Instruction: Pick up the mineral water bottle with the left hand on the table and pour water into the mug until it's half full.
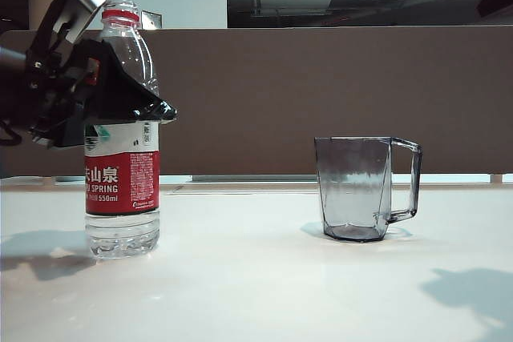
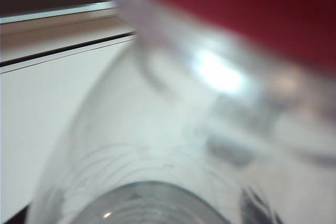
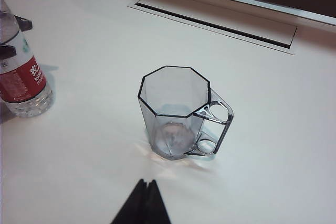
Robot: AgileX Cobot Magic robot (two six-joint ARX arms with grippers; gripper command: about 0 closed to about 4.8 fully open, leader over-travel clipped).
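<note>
The mineral water bottle (image 1: 122,174) stands upright on the left of the white table (image 1: 256,286), with no cap above its red neck ring. My left gripper (image 1: 156,110) is open. One black finger crosses the bottle's shoulder above the label and the other is behind it. The right wrist view shows fingertips (image 3: 23,23) on either side of the bottle (image 3: 21,77). The left wrist view is a blurred close-up of the bottle (image 2: 157,129). The clear grey mug (image 1: 357,190) stands to the right, handle pointing right, and looks empty. My right gripper (image 3: 147,183) hangs shut above the table in front of the mug (image 3: 173,108).
A brown partition (image 1: 321,94) runs behind the table's far edge. A long cable slot (image 3: 215,19) is set into the tabletop beyond the mug. A shadow (image 1: 473,290) lies on the table at the front right.
</note>
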